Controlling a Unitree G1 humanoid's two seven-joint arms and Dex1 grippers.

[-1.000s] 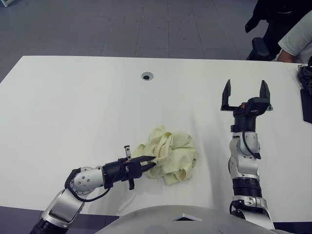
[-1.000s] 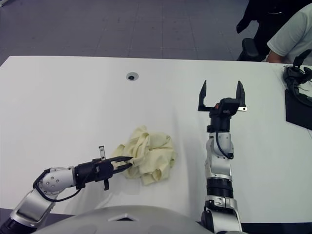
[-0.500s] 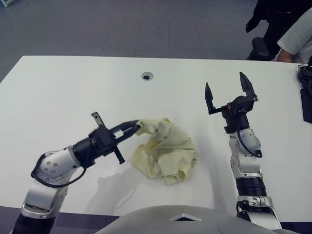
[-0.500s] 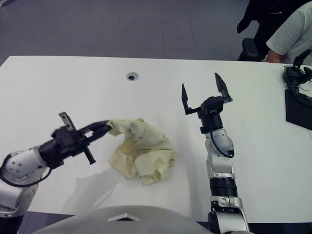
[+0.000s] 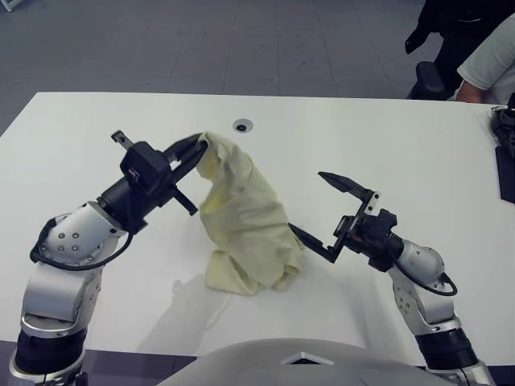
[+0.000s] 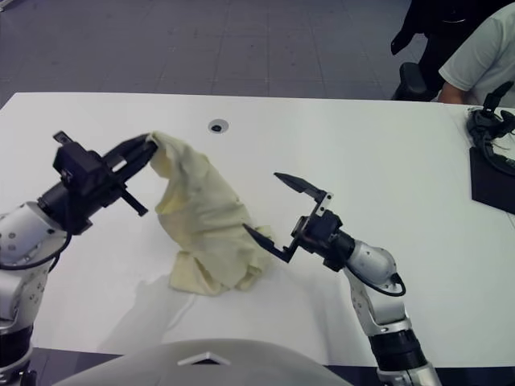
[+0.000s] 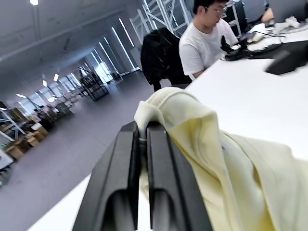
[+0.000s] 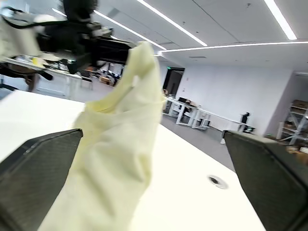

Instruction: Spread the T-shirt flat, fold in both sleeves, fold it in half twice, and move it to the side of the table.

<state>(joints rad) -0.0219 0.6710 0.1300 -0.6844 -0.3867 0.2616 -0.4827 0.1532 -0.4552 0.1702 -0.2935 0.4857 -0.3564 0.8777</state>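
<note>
Left claw: clamped tight on a top edge of the pale yellow T-shirt, held above the bench.
T-shirt: hangs bunched, long axis near vertical, lower end heaped on the bench.
Right claw: wide open, empty, just beside the hanging cloth, which lies to its left; judged the free arm for a second grip.
Writing: none legible on the shirt.

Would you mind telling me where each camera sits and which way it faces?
Left eye view: on the head, looking forward and down at the table; both arms show, left gripper holding up the T-shirt, right gripper open.
Right eye view: the other eye, same scene.
Left wrist view: on the left wrist, along its shut fingers to the pinched T-shirt.
Right wrist view: on the right wrist, between its open fingers toward the hanging T-shirt.
All four share the T-shirt.
</note>
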